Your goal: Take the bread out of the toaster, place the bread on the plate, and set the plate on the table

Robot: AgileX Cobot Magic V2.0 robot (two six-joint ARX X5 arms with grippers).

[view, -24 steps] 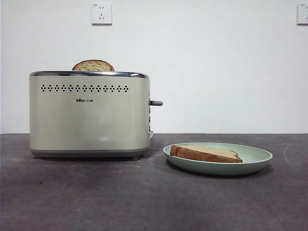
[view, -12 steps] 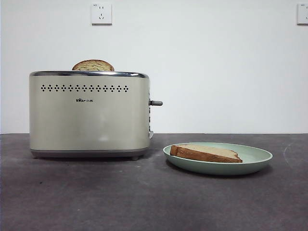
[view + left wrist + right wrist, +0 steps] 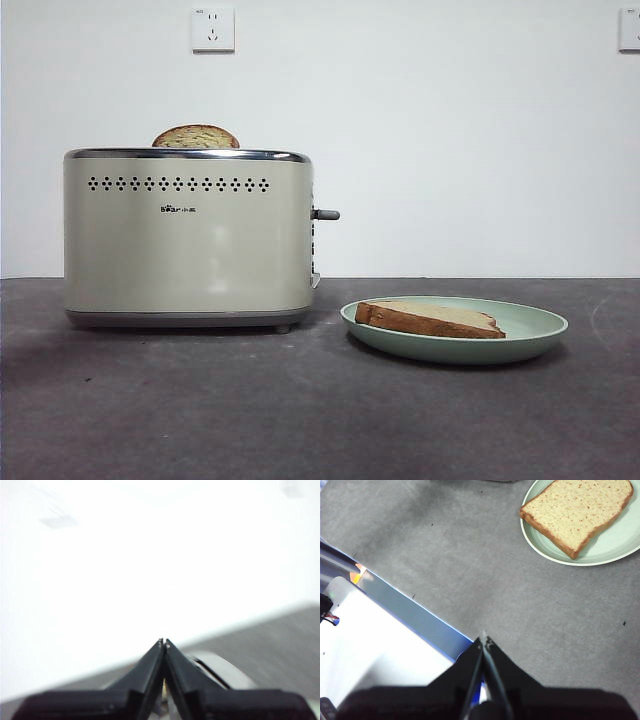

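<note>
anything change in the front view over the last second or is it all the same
Nothing among the things visibly changed. The bread lies flat on the plate on the table, beside the toaster, with the other slice poking out of its slot as before. No arm has come into the front view; the left gripper and right gripper are shut and empty.
</note>
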